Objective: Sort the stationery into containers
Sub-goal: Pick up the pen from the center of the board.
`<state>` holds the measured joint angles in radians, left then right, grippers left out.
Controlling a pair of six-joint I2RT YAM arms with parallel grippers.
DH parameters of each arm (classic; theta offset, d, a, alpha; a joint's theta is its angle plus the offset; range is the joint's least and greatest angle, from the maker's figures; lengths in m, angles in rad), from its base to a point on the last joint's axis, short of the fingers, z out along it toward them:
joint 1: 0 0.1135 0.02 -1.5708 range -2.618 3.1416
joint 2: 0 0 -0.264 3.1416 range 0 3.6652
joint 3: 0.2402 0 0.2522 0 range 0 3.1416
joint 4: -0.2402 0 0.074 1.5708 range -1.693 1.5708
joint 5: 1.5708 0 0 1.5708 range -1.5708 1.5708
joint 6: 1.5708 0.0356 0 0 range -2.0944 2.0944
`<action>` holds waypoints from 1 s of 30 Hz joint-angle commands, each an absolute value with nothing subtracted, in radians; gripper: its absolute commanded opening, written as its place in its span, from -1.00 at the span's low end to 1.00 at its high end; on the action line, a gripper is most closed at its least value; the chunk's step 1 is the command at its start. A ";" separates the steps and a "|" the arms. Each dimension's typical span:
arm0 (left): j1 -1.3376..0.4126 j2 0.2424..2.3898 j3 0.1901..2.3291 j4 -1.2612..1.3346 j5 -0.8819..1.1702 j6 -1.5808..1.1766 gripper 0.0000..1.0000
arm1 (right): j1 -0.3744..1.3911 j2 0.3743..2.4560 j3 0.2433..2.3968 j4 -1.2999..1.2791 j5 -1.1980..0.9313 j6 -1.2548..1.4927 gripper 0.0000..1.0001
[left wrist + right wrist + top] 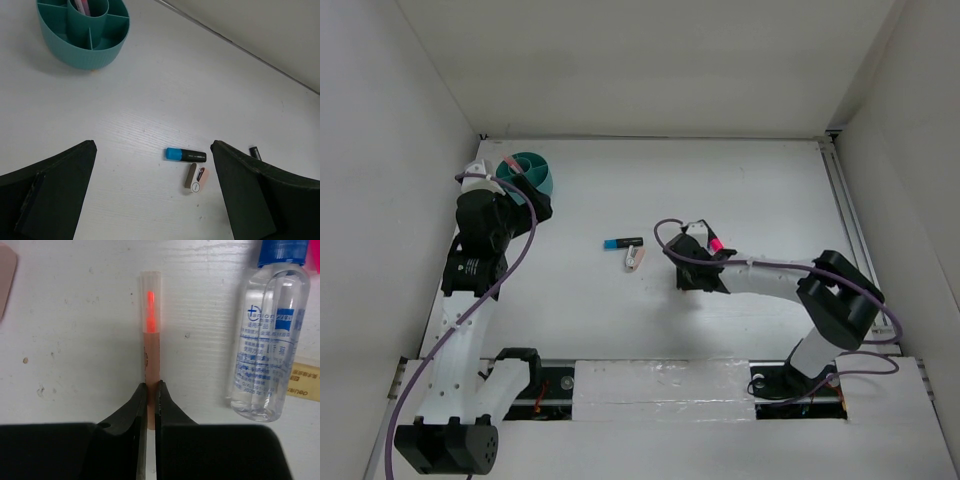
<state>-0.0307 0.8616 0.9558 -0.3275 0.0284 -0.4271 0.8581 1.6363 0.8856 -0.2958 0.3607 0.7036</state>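
My right gripper (151,389) is shut on a thin salmon-pink pen (151,347) with a clear cap, which lies on the table. A small clear blue-capped bottle (267,335) lies right of it, with a tan block (305,382) beside that. In the top view the right gripper (698,262) is at mid-table. My left gripper (153,165) is open and empty, up near the round teal tub (82,50), which holds pink pens (80,6) in its centre cup. A black marker with a blue end (185,155) and a pink-white mini stapler lie between the arms.
The teal tub (534,175) stands at the table's far left, close to the left wall. The blue-ended marker (622,243) and mini stapler lie just left of the right gripper. A pink-ended marker (716,243) lies by the right wrist.
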 commanded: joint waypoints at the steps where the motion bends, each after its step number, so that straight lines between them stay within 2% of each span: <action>1: -0.026 0.845 0.945 -0.267 0.095 -0.414 1.00 | 0.902 1.617 0.882 -0.276 0.354 0.698 -1.00; 6: -0.026 0.909 0.913 -0.190 0.416 -0.414 1.00 | 0.943 1.444 0.882 -0.155 0.302 0.615 -1.00; 11: -0.026 0.986 0.890 -0.101 0.687 -0.414 1.00 | 0.943 1.465 1.045 -0.114 0.242 0.560 -1.00; 19: -0.026 1.015 0.870 -0.025 0.827 -0.457 1.00 | 0.974 1.661 1.368 -0.166 0.209 0.518 -1.00; 26: -0.026 1.035 0.861 -0.023 0.839 -0.466 1.00 | 1.035 1.690 1.474 -0.156 0.175 0.509 -1.00; 30: -0.026 1.035 0.881 -0.032 0.830 -0.466 1.00 | 1.060 1.678 1.465 -0.156 0.175 0.509 -1.00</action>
<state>-0.0307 1.0386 0.8642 -0.0738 0.7982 -0.4622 1.0382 1.6947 1.4303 -0.1925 0.1936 0.5255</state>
